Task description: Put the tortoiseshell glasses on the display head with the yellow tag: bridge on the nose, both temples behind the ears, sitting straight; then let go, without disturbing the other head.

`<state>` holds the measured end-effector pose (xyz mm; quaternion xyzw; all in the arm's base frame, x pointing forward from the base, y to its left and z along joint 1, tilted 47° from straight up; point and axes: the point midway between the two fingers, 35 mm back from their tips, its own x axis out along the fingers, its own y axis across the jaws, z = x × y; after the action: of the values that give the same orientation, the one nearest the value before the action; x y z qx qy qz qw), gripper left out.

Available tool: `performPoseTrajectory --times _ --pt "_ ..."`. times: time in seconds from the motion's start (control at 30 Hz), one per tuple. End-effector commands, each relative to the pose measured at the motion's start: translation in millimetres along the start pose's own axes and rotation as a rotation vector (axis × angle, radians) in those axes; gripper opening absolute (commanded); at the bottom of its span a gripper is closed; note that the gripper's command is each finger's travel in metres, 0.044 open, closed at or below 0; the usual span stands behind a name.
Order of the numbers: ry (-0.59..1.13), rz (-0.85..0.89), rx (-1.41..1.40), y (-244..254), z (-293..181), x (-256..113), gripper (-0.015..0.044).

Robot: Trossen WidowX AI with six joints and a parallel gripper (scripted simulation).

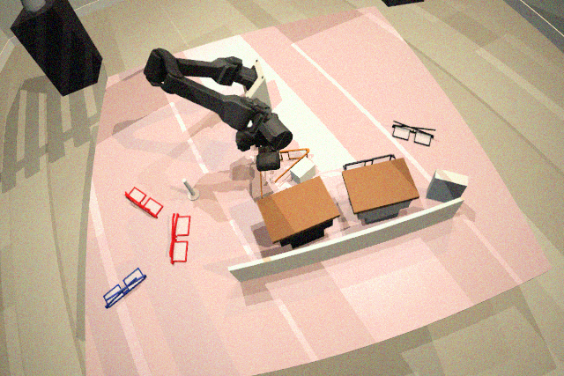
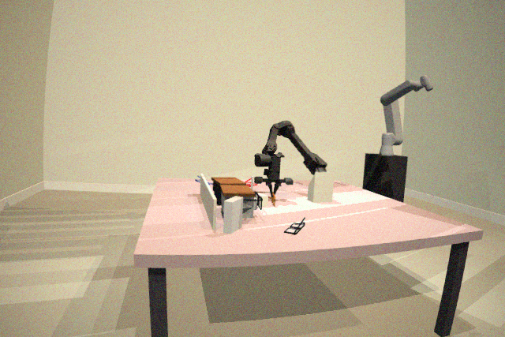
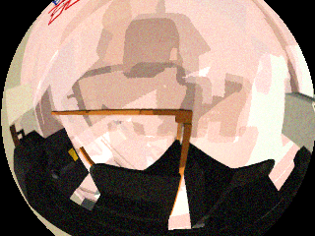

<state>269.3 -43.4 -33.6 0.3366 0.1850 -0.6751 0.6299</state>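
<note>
The tortoiseshell glasses [image 1: 307, 151] [image 2: 274, 200] [image 3: 123, 112] are orange-brown, with temples unfolded toward the near head. My gripper [image 2: 273, 195] [image 3: 180, 144] points down, shut on their front frame; the top view hides its fingertips. Whether the glasses are clear of the table cannot be told. The near head [image 1: 298, 208] has a flat brown top and dark body; a yellow tag [image 3: 73, 153] shows on a dark body in the wrist view, apparently this head. The other head [image 1: 380, 185] [image 2: 238, 190] is greyish under its brown top and wears dark glasses [image 1: 369, 162] [image 2: 259, 200].
A pale block [image 1: 302, 170] stands by the near head's front. A long low wall [image 1: 345, 242] [image 2: 207, 203] runs behind both heads, with another block [image 1: 446, 185] [image 2: 232, 215] at its end. A short peg [image 1: 189, 188], red glasses [image 1: 180, 238], blue glasses [image 1: 124, 288] and black glasses [image 1: 412, 133] are around.
</note>
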Motion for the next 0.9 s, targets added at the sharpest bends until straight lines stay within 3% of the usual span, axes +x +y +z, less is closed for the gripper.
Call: performPoseTrajectory --times 0.0,0.17,0.63,0.87 --pt "0.000 0.000 0.001 0 0 0 0.0000" --pt "0.004 0.000 0.000 2 -2 -14 0.0000" --pt "0.001 0.000 -0.004 2 -8 -98 0.0000" --pt "0.005 -0.002 -0.005 7 -5 -102 0.0000"
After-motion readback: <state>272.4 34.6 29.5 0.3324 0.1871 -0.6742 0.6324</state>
